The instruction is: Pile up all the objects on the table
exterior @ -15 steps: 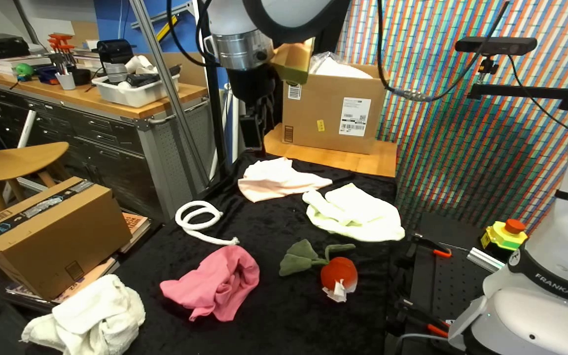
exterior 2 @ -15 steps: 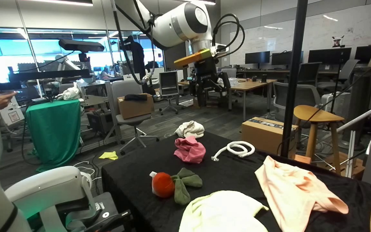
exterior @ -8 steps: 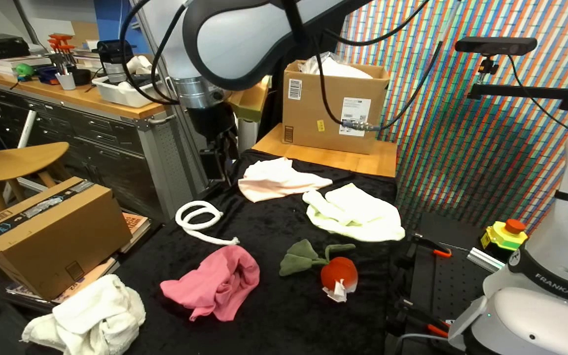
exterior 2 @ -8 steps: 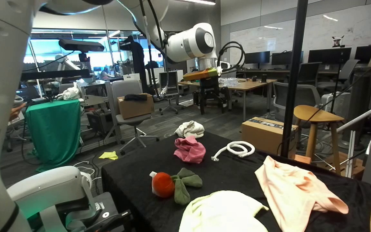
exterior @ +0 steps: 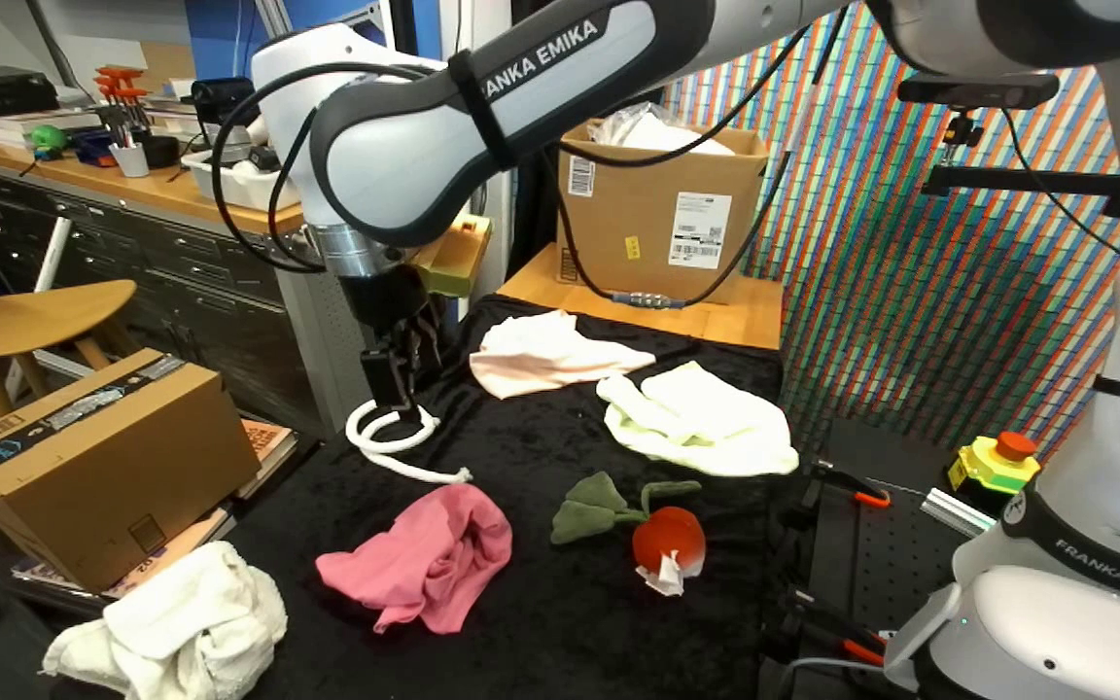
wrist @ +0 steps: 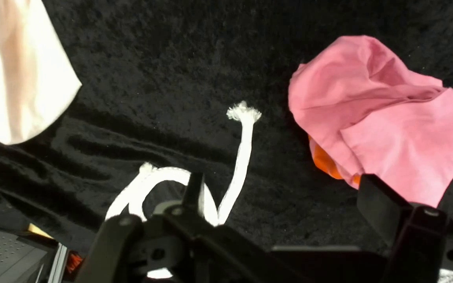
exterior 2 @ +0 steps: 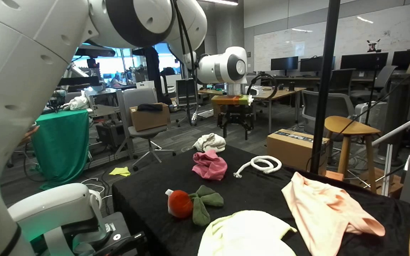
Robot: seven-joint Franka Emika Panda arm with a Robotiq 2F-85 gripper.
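Spread wide with nothing between them, the black fingers (wrist: 383,208) hung above the coiled white rope (wrist: 173,173), which lay near the edge of the black fabric-covered desk (exterior: 560,642) opposite the robot's base (exterior: 1066,622). The aim seemed to be lifting that rope towards a pile — best done by sliding the gap away from the crumpled pink cloth (wrist: 387,98), centring it on the coil, and closing low across several strands, so the rope would rise in one bunch without catching the desk.
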